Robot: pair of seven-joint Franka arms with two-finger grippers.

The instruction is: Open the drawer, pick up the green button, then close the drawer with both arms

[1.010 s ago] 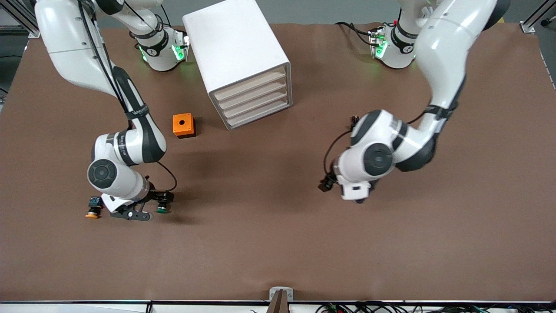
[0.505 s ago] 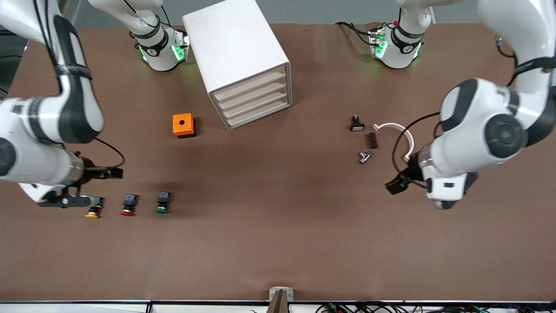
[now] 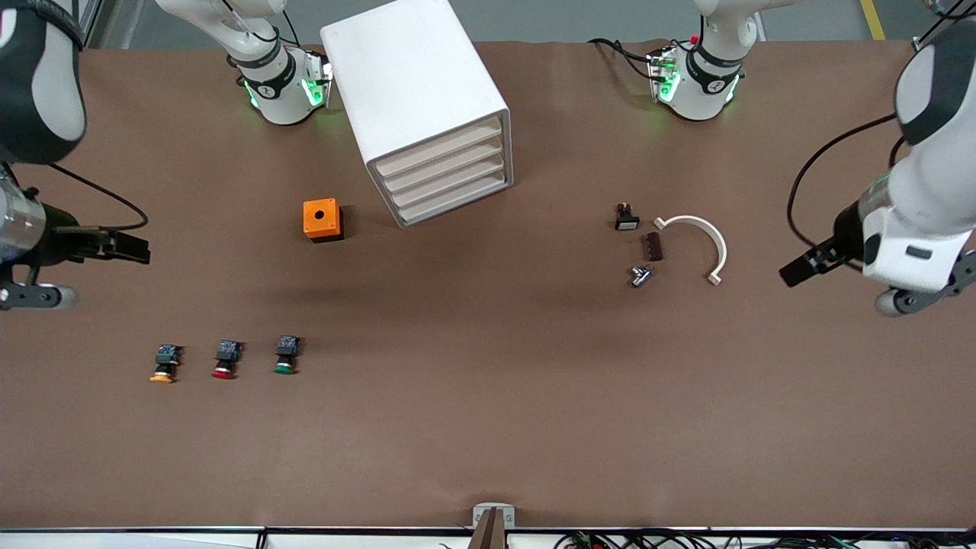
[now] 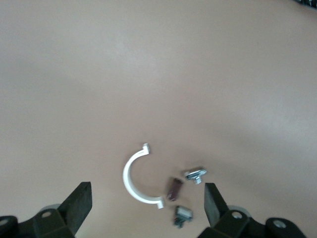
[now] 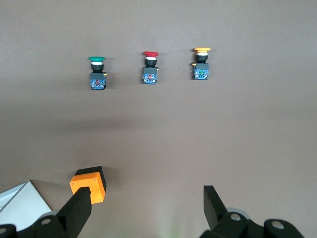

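Front view: I see both arms pulled out to the two ends of the table [image 3: 488, 442], each up in the air.
Left hand [image 4: 146, 203]: fingers [image 4: 79, 201] spread wide, nothing between them, touching nothing; in the front view it hangs over the left arm's end of the table [image 3: 915, 301].
Right hand [image 5: 146, 203]: fingers [image 5: 79, 208] spread just as wide, empty, in contact with nothing; in the front view it sits at the right arm's edge of the table [image 3: 34, 293].
Green button [image 3: 286, 356]: lying on the table, nearer the front camera than the orange box [image 3: 322, 219], free of either hand. My right wrist view shows it too [image 5: 97, 72].
Row of buttons: the red button [image 3: 226, 360] lies between the green one and the orange-capped button [image 3: 164, 364], each a little apart from the next.
Cabinet [image 3: 415, 99]: white, standing near the right arm's base, four drawer fronts alike.
Drawer [image 3: 450, 187]: I see all four fronts flush and closed; I cannot tell which one is meant.
Small parts: under the left wrist I see a white curved clip [image 4: 136, 176], a dark brown block [image 4: 173, 188], a metal fitting [image 4: 195, 174] and a small black switch [image 4: 182, 215], near one another but not touching.
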